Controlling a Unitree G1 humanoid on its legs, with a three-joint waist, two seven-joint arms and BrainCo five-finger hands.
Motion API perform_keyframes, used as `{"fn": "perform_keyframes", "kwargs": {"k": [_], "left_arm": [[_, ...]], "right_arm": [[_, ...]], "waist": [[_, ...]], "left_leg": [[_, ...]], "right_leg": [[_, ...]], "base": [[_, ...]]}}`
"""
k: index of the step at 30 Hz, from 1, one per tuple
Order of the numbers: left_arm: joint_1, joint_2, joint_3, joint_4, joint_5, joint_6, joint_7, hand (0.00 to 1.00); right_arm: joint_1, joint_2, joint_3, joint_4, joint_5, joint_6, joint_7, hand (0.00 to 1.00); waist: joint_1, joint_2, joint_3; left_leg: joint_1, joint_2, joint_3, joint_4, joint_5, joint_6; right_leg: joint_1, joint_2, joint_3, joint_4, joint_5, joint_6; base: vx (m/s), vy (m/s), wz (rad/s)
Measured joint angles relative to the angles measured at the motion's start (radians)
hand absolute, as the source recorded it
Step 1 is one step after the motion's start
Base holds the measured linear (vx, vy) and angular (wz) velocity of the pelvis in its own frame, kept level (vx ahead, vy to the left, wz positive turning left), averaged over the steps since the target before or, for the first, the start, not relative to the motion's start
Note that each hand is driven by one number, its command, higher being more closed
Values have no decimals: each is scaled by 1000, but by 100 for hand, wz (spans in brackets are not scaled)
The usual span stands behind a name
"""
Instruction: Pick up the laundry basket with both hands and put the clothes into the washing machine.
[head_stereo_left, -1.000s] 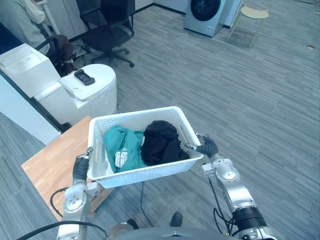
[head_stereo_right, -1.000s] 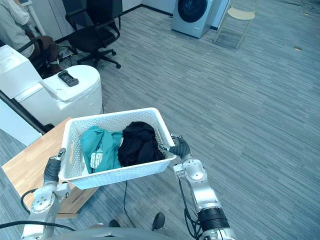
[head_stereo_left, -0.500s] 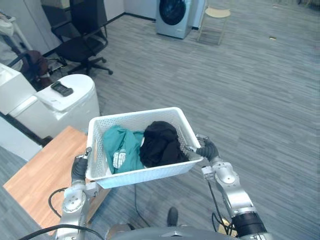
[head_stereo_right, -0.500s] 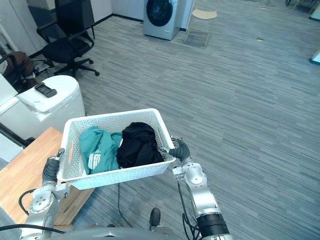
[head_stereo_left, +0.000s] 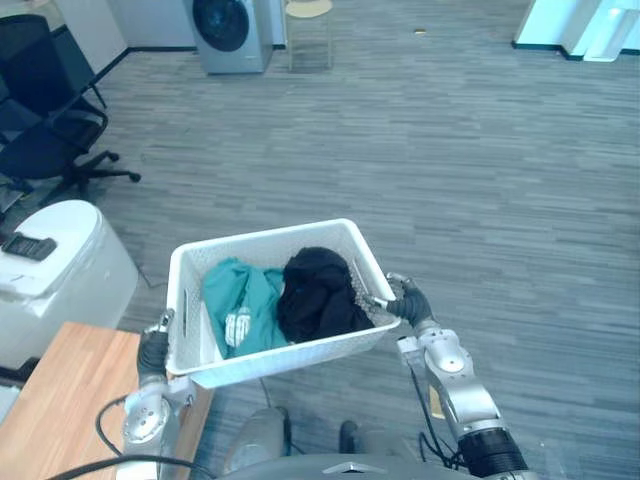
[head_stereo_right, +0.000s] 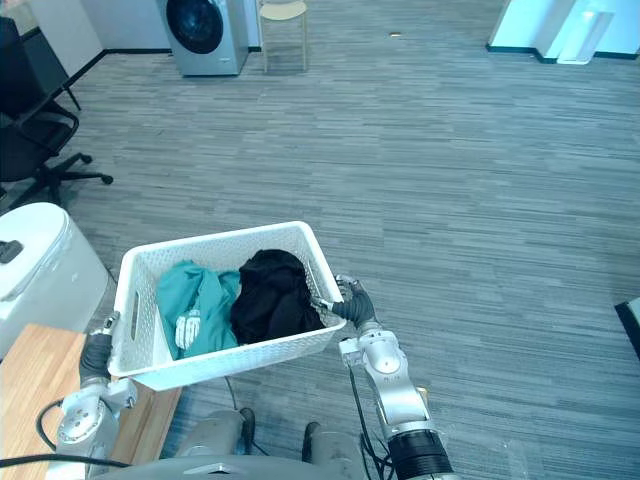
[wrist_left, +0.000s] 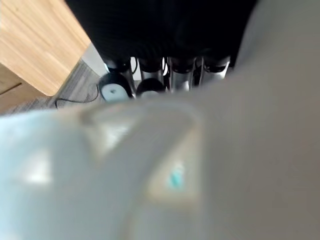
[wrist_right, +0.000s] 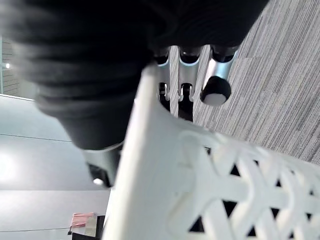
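The laundry basket (head_stereo_left: 262, 236) is held aloft between left hand (head_stereo_left: 153, 352) and right hand (head_stereo_left: 412, 305). Right fingers (wrist_right: 216, 90) are curled over its rim; the left fingers are nearly closed on it.

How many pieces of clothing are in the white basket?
2: a teal garment at the left of the basket, a black garment at its right. Others may lie hidden underneath.

The washing machine (head_stereo_left: 228, 35) is cut off at the top edge (the chair (head_stereo_left: 308, 8) too).

Silver-grey arms (head_stereo_left: 455, 385), dark ribbed cover on right hand (head_stereo_left: 412, 305)
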Motion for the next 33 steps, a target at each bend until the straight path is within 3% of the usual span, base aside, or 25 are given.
{"fn": "perform_keyframes", "kwargs": {"k": [2, 6, 9, 12, 14, 16, 17, 19, 21, 23, 25, 26, 27, 28, 30, 32, 33], "left_arm": [[3, 12, -1, -8, 0, 0, 0, 100], [-8, 17, -1, -16, 0, 0, 2, 100], [-17, 27, -1, -19, 0, -1, 3, 100], [-27, 42, -4, -19, 1, -1, 2, 100], [-25, 58, -5, -19, 1, 3, 2, 100], [-23, 64, -3, -20, 1, 7, 2, 100], [-25, 73, -1, -22, 1, 7, 3, 100], [-25, 83, 0, -42, 1, 7, 3, 100], [-25, 84, 3, -70, 1, 7, 3, 100], [-43, 98, 1, -72, 1, 7, 3, 100], [-55, 115, -4, -71, 2, 7, 2, 100], [-66, 119, -4, -71, 4, 7, 1, 100], [-71, 106, -4, -67, 7, 7, 2, 100], [-72, 72, -7, -64, 11, 7, 2, 100], [-77, 48, -11, -65, 11, 3, 2, 100], [-77, 45, -11, -61, 11, 3, 1, 100], [-72, 34, -10, -59, 11, 5, 0, 100]], "right_arm": [[27, 4, 4, -25, 0, -1, 0, 100], [32, 4, 3, -25, 0, -1, 0, 100], [28, 5, 2, -12, 0, -1, 0, 100], [15, 10, 2, 28, 0, -2, 1, 100], [14, 24, 3, 56, 0, -2, 3, 100], [26, 39, 5, 74, 0, -1, 3, 100], [26, 40, 10, 74, 0, -1, 3, 100], [25, 41, 12, 74, 0, -1, 9, 100], [24, 41, 12, 74, 1, -1, 10, 100], [25, 39, 11, 74, 1, -1, 12, 100], [28, 39, 12, 73, 1, -1, 12, 100], [39, 39, 12, 70, 1, -1, 12, 100], [43, 31, 11, 71, 1, -1, 12, 100], [48, 15, 9, 66, 1, 0, 12, 100], [55, -6, 7, 58, 1, 0, 12, 100], [67, -6, 5, 54, 1, 0, 12, 100], [87, -7, 3, 37, 1, 0, 12, 100]], "waist": [[1, -45, -23], [3, -53, -46], [9, -53, -58], [5, -55, -55], [4, -63, -15], [-7, -50, 2], [-11, -58, -2], [-15, -61, -1], [-14, -58, 0], [-26, -61, -1], [-33, -87, -6], [-41, -111, -18], [-42, -93, -21], [-44, -48, -35], [-46, -4, -58], [-48, -2, -59], [-46, -1, -57]], "left_leg": [[29, -23, 50, -86, 40, 43], [47, -56, 77, -94, 34, 56], [75, -76, 82, -104, 17, 82], [122, -73, 108, -119, 0, 105], [198, -71, 135, -102, -37, 118], [234, -53, 142, -89, -78, 138], [234, -52, 142, -87, -84, 137], [234, -30, 140, -88, -95, 121], [233, -2, 140, -98, -106, 97], [239, 17, 123, -110, -108, 54], [270, 11, 109, -135, -120, 21], [286, 6, 86, -132, -148, -8], [291, 32, 68, -131, -168, -30], [297, 84, 49, -137, -178, -46], [296, 155, 3, -136, -166, -76], [272, 192, -68, -33, -140, -76], [214, 202, -98, 143, -106, -62]], "right_leg": [[7, -42, 7, -75, 60, 26], [42, -77, 33, -148, 106, 57], [29, -91, 49, -93, 92, 79], [-87, -85, 50, 183, 75, 103], [-139, -86, 38, 394, 113, 138], [-166, -104, -9, 507, 148, 113], [-184, -115, -26, 532, 126, 92], [-216, -142, -82, 495, 41, 78], [-218, -162, -121, 317, 29, 79], [-178, -164, -108, -33, 140, 95], [-130, -179, -80, -197, 237, 92], [-114, -186, -76, -193, 305, 67], [-121, -173, -91, -153, 331, 69], [-124, -136, -133, -119, 284, 56], [-135, -80, -191, -65, 204, 22], [-96, -44, -233, -34, 158, -4], [-46, -21, -249, -41, 135, -17]], "base": [[200, 152, -27], [188, 157, -20], [190, 136, -26], [51, 62, -23], [3, 56, -33], [-45, 8, -18], [-14, -36, -13], [48, -66, -14], [105, -78, -14], [202, -156, 3], [307, -265, 33], [406, -412, 55], [422, -434, 52], [289, -289, 36], [431, -289, 38], [487, -325, 37], [418, -270, 20]]}}
